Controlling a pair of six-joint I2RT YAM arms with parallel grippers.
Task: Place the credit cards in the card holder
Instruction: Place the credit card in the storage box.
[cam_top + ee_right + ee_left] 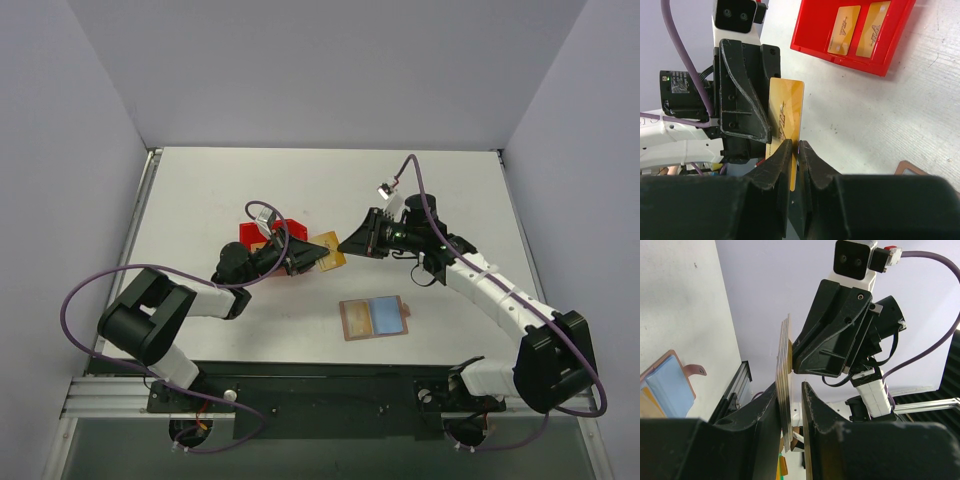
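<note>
Right wrist: right tool (795,145) clamped on one of the credit cards (787,100); left tool (790,390) grasping stack. Advise drawing one only.

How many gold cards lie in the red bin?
2. In the right wrist view they lie side by side in the red bin: the first card on the picture's left, the second card on its right. The bin is cut off, so more may be hidden.

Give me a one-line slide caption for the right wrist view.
Right hand pinches a gold credit card held up by the left hand; two more cards lie in the red bin.
</note>
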